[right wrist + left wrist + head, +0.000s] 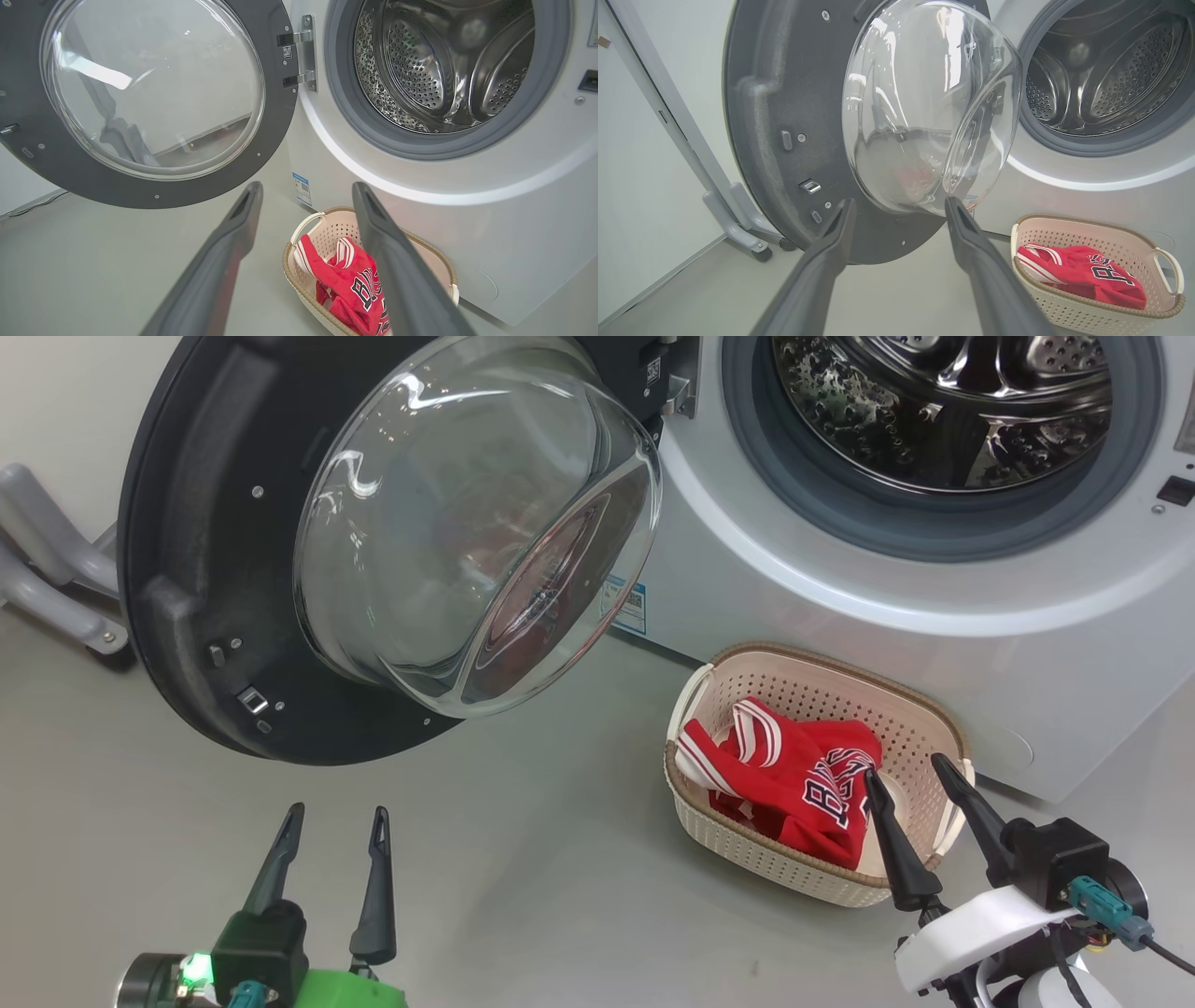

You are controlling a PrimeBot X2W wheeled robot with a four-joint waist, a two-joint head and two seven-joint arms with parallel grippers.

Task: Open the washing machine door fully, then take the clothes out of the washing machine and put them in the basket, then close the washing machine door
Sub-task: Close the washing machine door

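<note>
Pale grey floor [560, 896] ahead of the left gripper [339, 810], plain off-white wall [56, 392] beyond to its left, grey tubular frame [47, 532] beside that wall, soft even light.

A pale grey floor [523, 896] runs to a plain white wall [56, 392] along its left edge. At that edge stands a grey tubular frame [684, 126], leaning upward in the left wrist view, its 2 rounded feet [56, 607] on the floor. A small black caster [762, 254] sits under 1 foot. A small brown tab [602, 42] sits on the wall
</note>
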